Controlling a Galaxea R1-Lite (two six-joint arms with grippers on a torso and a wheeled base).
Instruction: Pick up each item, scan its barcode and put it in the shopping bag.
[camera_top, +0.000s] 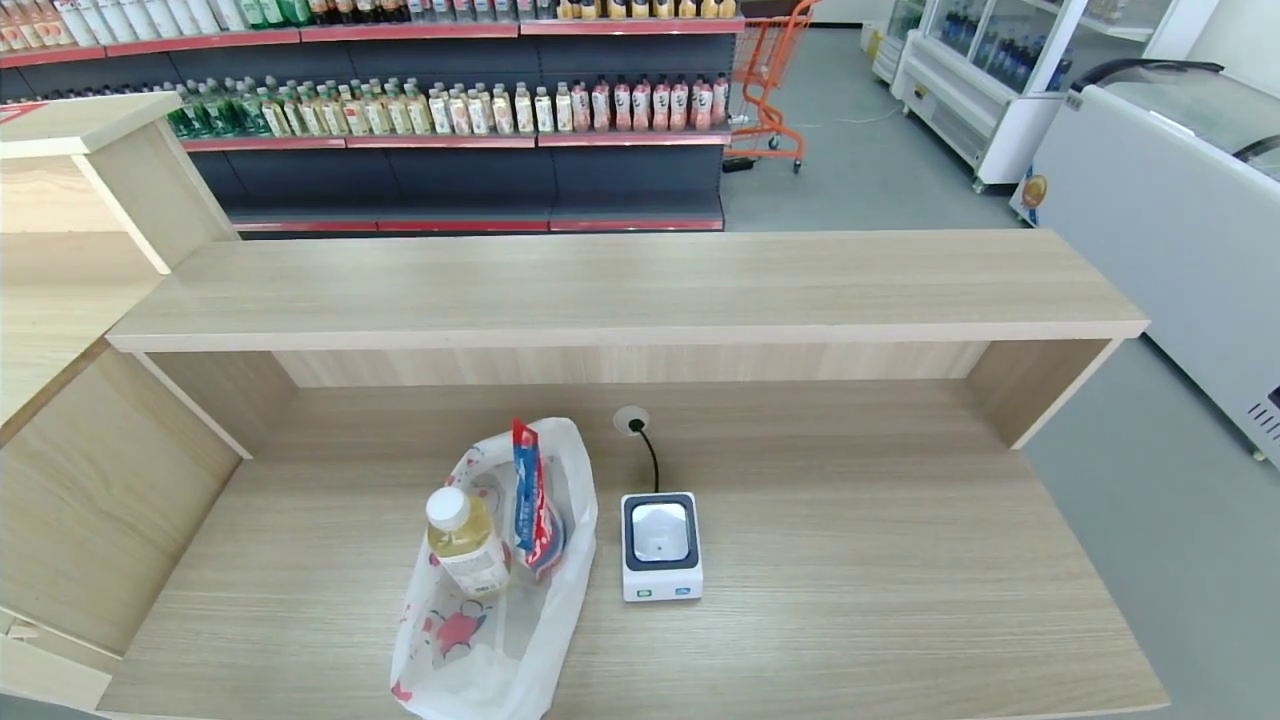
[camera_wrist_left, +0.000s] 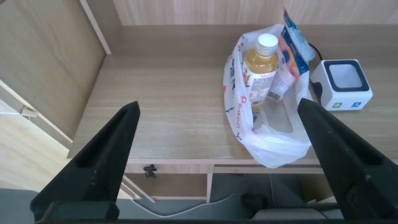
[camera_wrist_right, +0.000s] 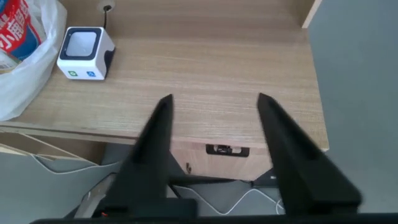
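On the counter (camera_top: 850, 560), just left of the scanner (camera_top: 660, 545), the thin, floppy bag (camera_top: 470, 640) already holds the bottle (camera_top: 465, 545), probably heavy and best gripped round its stiff body, and a crinkly packet (camera_top: 530, 500), while the left gripper (camera_wrist_left: 217, 107) hangs wide open and the right gripper (camera_wrist_right: 215, 99) half open, both empty, touching nothing.

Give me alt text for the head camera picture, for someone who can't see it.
A white plastic shopping bag lies open on a light wooden counter, holding a standing yellow drink bottle with a white cap and a red and blue packet. A white box-shaped barcode scanner sits beside it on its right.
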